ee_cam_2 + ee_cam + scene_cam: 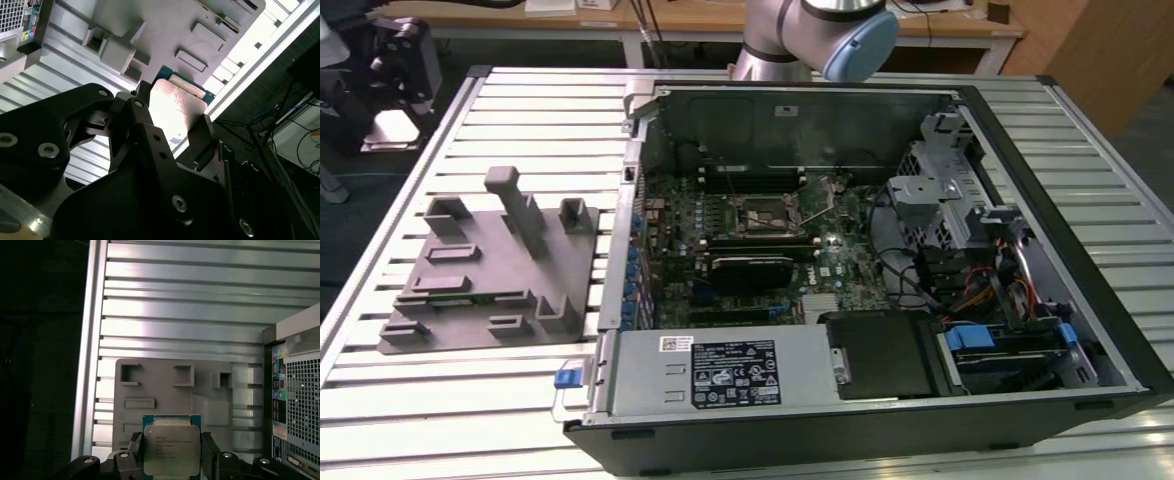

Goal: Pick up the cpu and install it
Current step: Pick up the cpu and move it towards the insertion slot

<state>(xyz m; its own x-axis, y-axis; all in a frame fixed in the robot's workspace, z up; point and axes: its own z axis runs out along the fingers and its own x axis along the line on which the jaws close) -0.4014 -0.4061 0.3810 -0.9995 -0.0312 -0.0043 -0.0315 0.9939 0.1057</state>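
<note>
A black gripper has its jaws clamped on two opposite edges of the cpu, a small flat square chip with a silvery-grey metal top and a thin green rim. In both wrist views the cpu is held over a grey moulded parts holder lying on the slatted metal table. An open black computer case stands beside the holder. The cpu looks light, stiff and delicate underneath, so an edge grip seems safest.
</note>
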